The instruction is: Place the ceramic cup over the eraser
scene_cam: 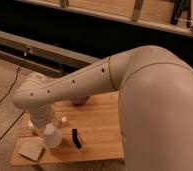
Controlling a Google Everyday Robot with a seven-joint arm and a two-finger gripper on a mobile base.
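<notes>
Gripper pinched on the ceramic cup near the table front-left corner, which should be lifted straight, then centred over the eraser.

Light wooden table, lower centre of frame. Lying on it: black eraser near the front edge; tan square block at the lower left corner; small white item; reddish object further back, partly hidden. Gripper, closed, is raised over the table's left part, between block and eraser.

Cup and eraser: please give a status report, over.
End effector shut, raised over table, just above cup; hold unconfirmed. Eraser uncovered, beside cup. Nothing between them.
</notes>
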